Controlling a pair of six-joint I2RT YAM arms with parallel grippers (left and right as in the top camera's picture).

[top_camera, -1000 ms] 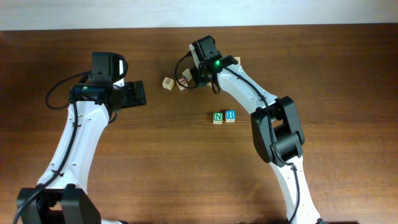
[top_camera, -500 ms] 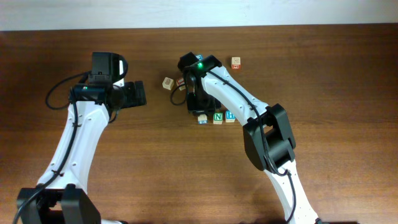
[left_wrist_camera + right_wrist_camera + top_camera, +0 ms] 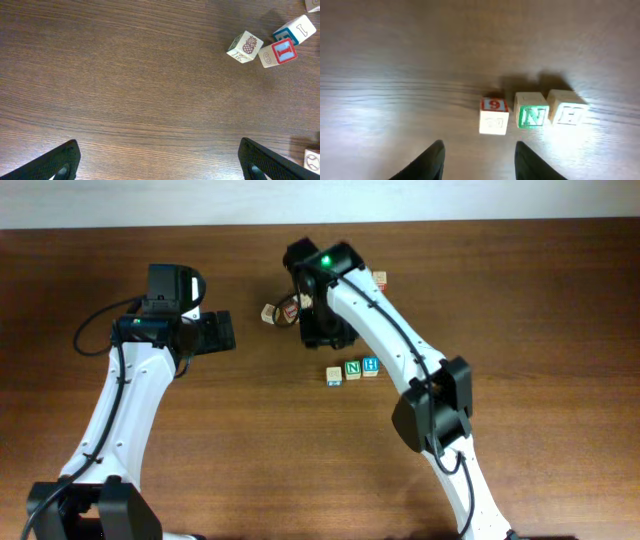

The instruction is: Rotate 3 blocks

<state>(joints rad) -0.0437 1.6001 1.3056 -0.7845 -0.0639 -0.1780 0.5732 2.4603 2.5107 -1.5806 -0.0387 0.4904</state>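
Just beyond my right gripper (image 3: 479, 150), its fingers parted and empty, I count three small wooden cubes in one row: red 9 block (image 3: 494, 116), green N block (image 3: 532, 116), blue H block (image 3: 370, 366); pale matte faces, squared edges. My left gripper (image 3: 159, 145): spread wide, empty, above grained brown table (image 3: 125, 75).

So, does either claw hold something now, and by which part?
Nothing is held. The left claw and right claw are both open and empty; the three small wooden lettered cubes lie on the table.

Overhead looks straight down on the whole surface (image 3: 250, 440) from high up. Both wrist cameras face down, close in; the right's view shares the blocks (image 3: 531, 116) with overhead.
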